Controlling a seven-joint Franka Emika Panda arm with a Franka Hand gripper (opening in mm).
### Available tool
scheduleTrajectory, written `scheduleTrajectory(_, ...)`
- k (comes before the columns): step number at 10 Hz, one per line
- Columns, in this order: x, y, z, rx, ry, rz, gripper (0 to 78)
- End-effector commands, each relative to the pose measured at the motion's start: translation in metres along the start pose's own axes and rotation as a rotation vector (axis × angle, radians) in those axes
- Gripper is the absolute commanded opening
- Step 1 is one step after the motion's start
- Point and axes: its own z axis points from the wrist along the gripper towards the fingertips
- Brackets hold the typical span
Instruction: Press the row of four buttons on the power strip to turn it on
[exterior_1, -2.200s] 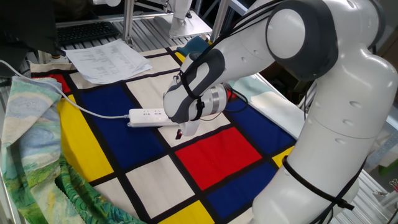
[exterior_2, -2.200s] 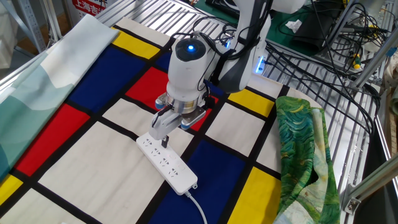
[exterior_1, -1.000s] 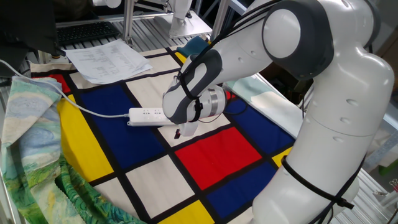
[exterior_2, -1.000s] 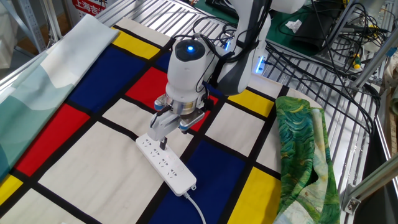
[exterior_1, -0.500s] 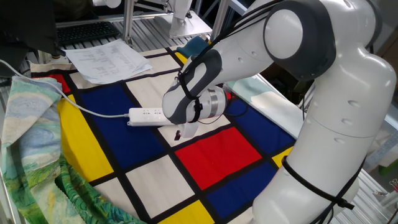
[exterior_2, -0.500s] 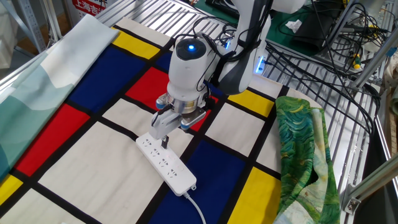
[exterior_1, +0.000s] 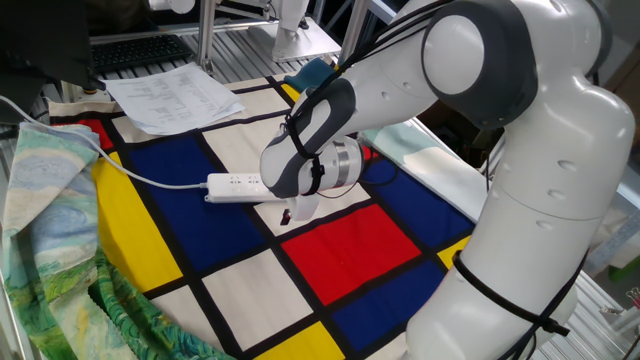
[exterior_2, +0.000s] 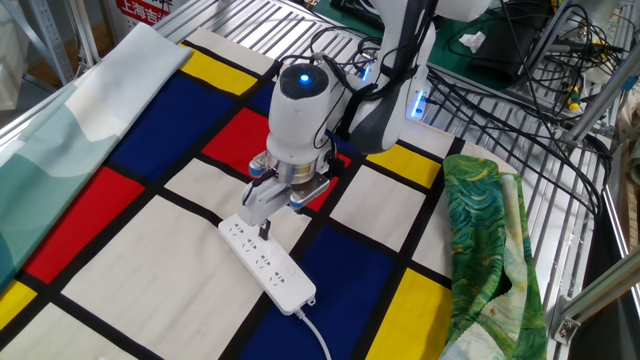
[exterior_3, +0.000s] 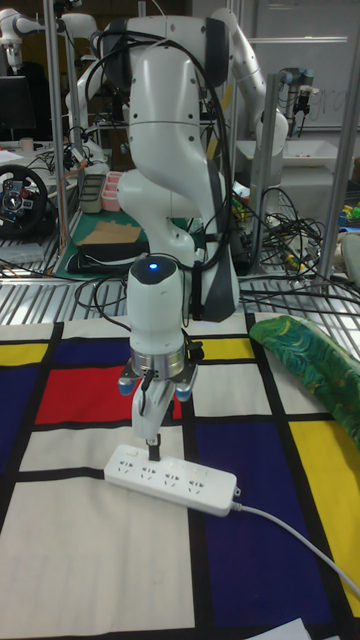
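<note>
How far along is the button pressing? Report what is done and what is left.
Done: nothing confirmable; the four buttons are too small to read. In hand: the tool points down at the power strip near the end away from its cord; contact is unclear. Left: probably the buttons toward the cord.

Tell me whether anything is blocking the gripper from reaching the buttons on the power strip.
Nothing visible does. The gripper hangs directly over the power strip, near the end away from its cord. Only the tool separates the fingers from the strip's top face.
</note>
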Motion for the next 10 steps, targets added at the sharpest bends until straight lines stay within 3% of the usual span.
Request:
scheduleTrajectory(1, 0.000, -0.006, 0.005, 0.016, -0.005, 0.002, 77.4)
scheduleTrajectory(2, 0.001, -0.006, 0.000, 0.022, -0.020, -0.002, 77.4)
scheduleTrajectory(8, 0.004, -0.007, -0.024, 0.034, -0.027, 0.006, 77.4)
scheduleTrajectory(10, 0.003, -0.006, -0.024, 0.033, -0.033, 0.002, 77.4)
